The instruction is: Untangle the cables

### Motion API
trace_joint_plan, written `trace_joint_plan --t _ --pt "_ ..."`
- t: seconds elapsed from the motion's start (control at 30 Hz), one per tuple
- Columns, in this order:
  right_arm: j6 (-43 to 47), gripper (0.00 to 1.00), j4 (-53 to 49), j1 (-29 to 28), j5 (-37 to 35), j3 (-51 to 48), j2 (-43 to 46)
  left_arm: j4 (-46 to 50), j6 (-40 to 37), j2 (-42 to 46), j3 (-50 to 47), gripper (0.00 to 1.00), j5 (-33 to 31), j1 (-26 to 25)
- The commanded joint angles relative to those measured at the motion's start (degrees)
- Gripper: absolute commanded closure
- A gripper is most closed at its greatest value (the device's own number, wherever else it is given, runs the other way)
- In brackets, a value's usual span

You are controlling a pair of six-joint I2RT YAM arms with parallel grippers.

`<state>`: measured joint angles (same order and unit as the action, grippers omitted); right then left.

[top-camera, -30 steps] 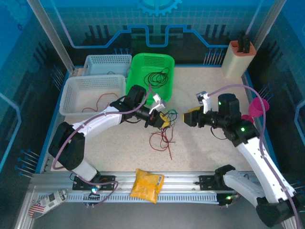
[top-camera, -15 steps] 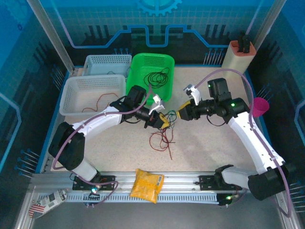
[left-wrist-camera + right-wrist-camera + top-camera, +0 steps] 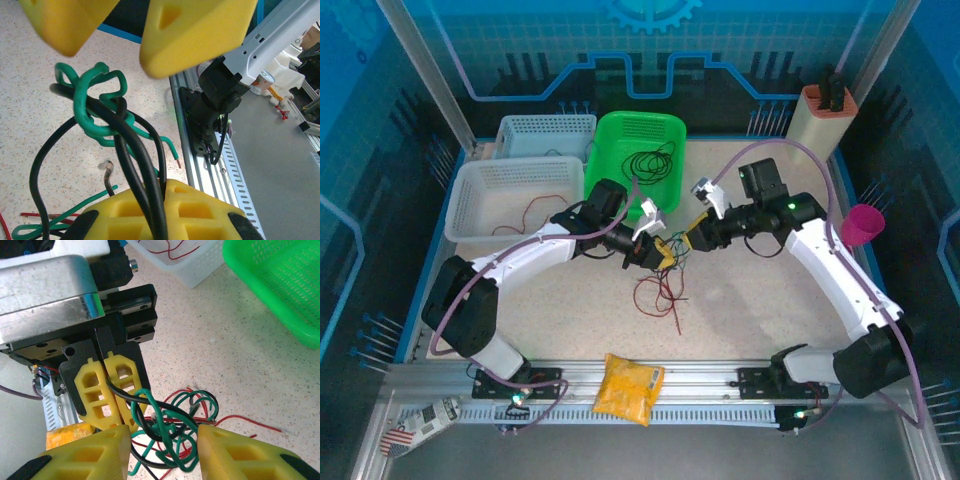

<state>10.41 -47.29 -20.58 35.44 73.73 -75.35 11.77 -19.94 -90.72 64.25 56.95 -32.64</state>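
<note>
In your left wrist view, the right gripper (image 3: 112,52) is blurred, its fingers cut off by the top edge. The black cables (image 3: 142,170) disappear between the pressed-together fingers of the left gripper (image 3: 159,210). From above, the knot (image 3: 672,250) is too small to trace.

— Where's the top camera?
— High behind both arm bases, looking down over the speckled beige table (image 3: 740,320).
— The wrist ones?
— Very near, facing each other: one past the yellow left pincer (image 3: 162,212), one past the yellow right pincer (image 3: 162,452). Both share the knotted thin green and black cables (image 3: 95,107), mid-frame.
</note>
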Motion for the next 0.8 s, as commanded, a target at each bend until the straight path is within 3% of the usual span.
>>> trace_joint_plan --t 0.0,0.47,0.6,0.77 --pt "1.77 0.61 -1.84 -1.72 -1.42 2.24 -1.11 0.45 -1.92 1.24 0.09 1.00 2.81 -0.34" --pt "1.40 0.99 -2.02 -2.61 -5.11 2.78 0.39 0.19 -1.77 1.40 0.00 1.00 2.55 -0.38" --pt "-3.51 1.00 -0.96 -2.62 -7.35 1.70 1.96 0.24 -1.77 1.37 -0.03 1.00 2.33 -0.40" --pt "-18.27 1.00 5.78 -3.00 -14.21 -3.43 6.83 0.28 -1.77 1.13 -0.09 1.00 2.20 -0.37"
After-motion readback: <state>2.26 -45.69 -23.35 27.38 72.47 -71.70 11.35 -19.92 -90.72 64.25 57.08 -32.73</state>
